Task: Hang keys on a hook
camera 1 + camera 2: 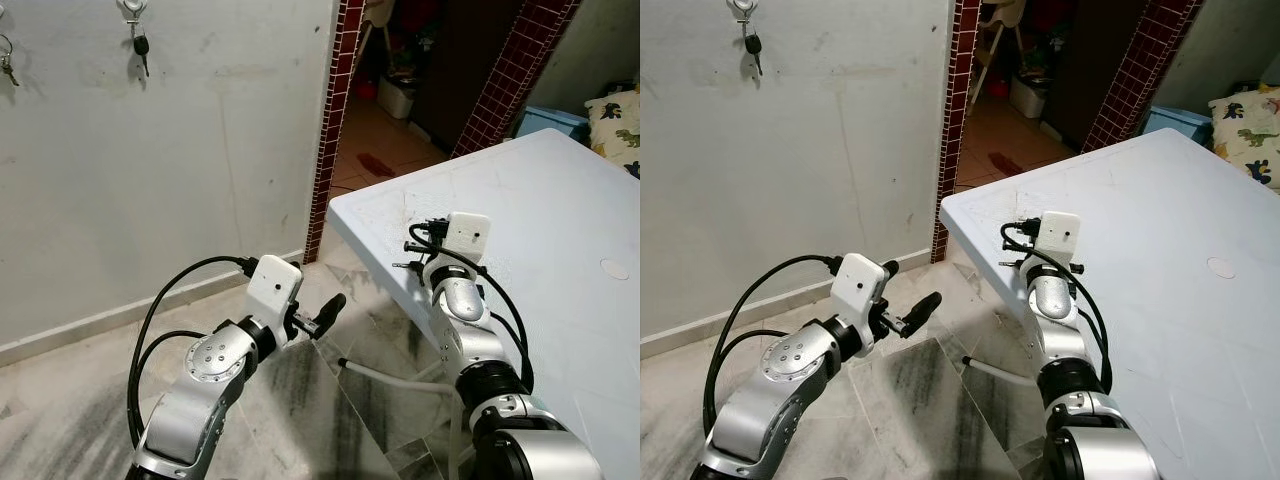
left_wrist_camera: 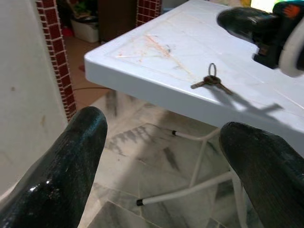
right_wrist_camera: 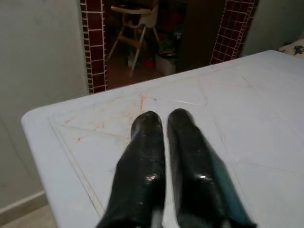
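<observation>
- Black fingers of the left gripper are standing wide apart, holding nothing, over the marbled floor just off the table's corner.
- The right gripper is hovering above the white plastic table, its two fingers pressed together and empty.
- A small bunch of keys on a ring is lying flat on the tabletop near the edge, in the left wrist view; the right arm's shadow is falling just beside it.
- In the head views the keys are partly visible just left of the right wrist.
- High on the grey wall, a black-headed key is hanging from a hook, and another key is dangling at the frame's left edge.
- A storage box is sitting beyond the red-tiled doorway; its contents cannot be made out.
- The right wrist view is showing a high chair through that doorway.
- A dinosaur-print cushion is resting past the table's far side.
</observation>
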Controlling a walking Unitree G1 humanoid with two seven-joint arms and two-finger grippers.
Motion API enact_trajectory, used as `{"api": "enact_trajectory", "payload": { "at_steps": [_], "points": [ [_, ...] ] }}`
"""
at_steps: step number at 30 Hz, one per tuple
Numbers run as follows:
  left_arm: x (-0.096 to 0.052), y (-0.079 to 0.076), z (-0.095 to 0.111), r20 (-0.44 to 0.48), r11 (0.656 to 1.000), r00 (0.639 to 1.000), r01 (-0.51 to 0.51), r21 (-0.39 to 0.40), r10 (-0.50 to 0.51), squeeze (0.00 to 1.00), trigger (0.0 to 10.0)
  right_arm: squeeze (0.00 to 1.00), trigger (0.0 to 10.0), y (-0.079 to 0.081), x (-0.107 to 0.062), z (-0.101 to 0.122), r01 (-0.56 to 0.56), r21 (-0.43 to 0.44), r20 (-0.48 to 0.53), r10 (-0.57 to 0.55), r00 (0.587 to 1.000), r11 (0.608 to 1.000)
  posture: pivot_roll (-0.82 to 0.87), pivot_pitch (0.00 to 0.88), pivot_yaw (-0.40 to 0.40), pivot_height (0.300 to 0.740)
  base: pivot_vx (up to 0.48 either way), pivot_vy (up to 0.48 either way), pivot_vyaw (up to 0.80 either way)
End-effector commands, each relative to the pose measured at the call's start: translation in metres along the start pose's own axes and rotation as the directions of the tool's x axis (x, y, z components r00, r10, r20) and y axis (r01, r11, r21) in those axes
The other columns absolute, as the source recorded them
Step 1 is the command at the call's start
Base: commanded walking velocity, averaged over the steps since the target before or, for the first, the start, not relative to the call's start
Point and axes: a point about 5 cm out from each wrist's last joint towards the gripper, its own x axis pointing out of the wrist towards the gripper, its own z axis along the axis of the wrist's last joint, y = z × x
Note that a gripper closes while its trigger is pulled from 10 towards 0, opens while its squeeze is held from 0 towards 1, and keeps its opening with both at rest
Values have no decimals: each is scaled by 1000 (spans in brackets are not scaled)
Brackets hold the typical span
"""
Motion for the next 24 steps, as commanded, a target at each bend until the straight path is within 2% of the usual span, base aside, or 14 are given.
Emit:
{"api": "enact_trajectory", "payload": {
  "at_steps": [1,6,10,16,24],
  "points": [
    [2,2,3,17,1000,1000,-12,10,12,0,10000,1000,10000,-6,-1,1,18,-24,5,-18,1000,1000,199,5,-125,740,0,0,0],
    [2,10,2,12,999,999,-42,11,42,0,10000,1000,10000,-9,-7,-3,28,-38,1,-28,1000,999,194,0,-110,740,0,0,0],
    [4,21,-5,-21,993,993,-114,39,115,0,10000,1000,10000,-6,-16,-9,27,-32,-17,-28,999,999,188,0,-103,740,0,0,0],
    [6,25,-8,-23,991,991,-132,-5,132,0,10000,1000,10000,-5,-23,-9,27,-44,-12,-28,1000,999,174,0,-91,740,0,0,0],
    [-3,30,-11,-7,986,986,-168,14,168,0,10000,1000,10000,-14,-42,-1,26,-59,22,-25,999,998,162,0,-82,740,0,0,0]
  ]
}}
